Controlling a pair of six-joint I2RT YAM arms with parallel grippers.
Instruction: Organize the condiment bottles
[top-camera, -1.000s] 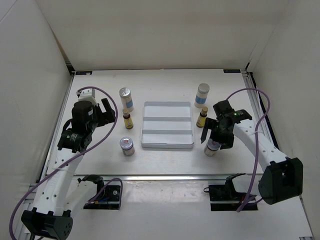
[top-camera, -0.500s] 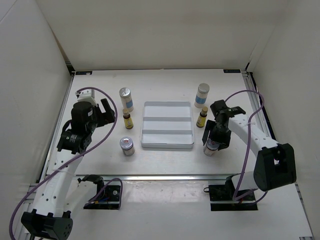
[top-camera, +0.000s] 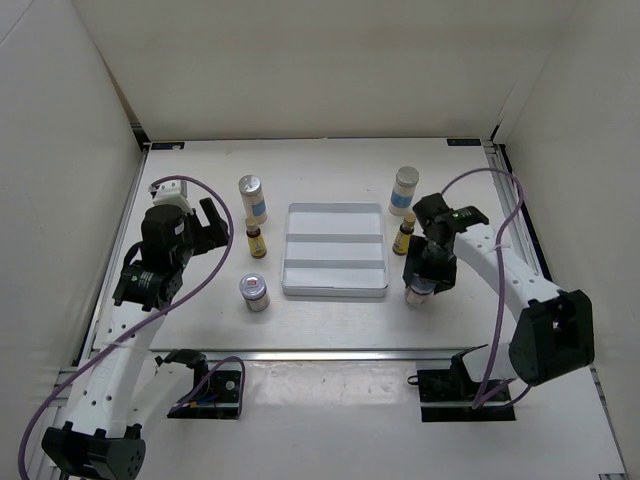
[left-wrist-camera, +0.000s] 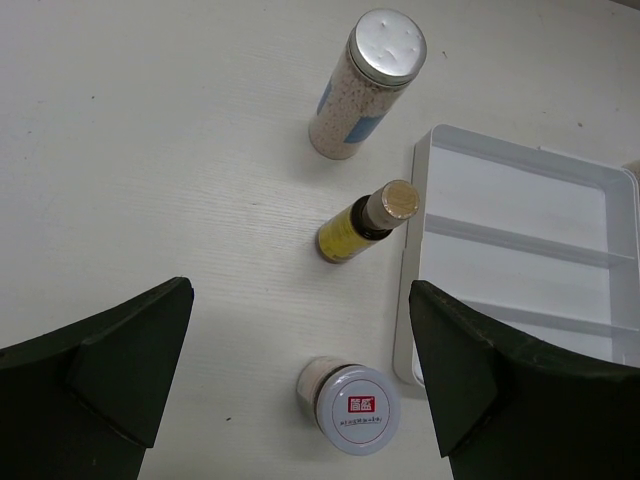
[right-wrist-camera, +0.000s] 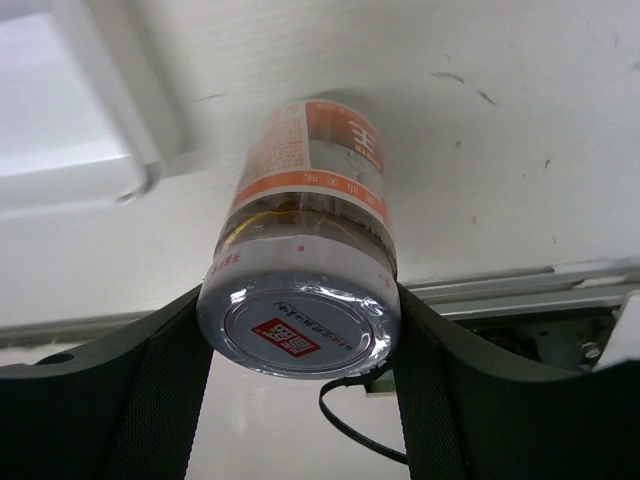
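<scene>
The right gripper (right-wrist-camera: 300, 325), jaws partway open, clasps the lid of the squat, silver-lidded, orange-labelled jar (right-wrist-camera: 320, 170) standing upright between its fingers, with the shallow white rectangular tray (right-wrist-camera: 70, 185) just to its left.

My left arm (top-camera: 112, 365) and my right arm (top-camera: 530, 298) both have white links and black joints. A thin purple cable (top-camera: 232, 232) runs in loose loops along each of them. My fingers (left-wrist-camera: 120, 365) are dark, matte and shaped like broad wedges.
</scene>
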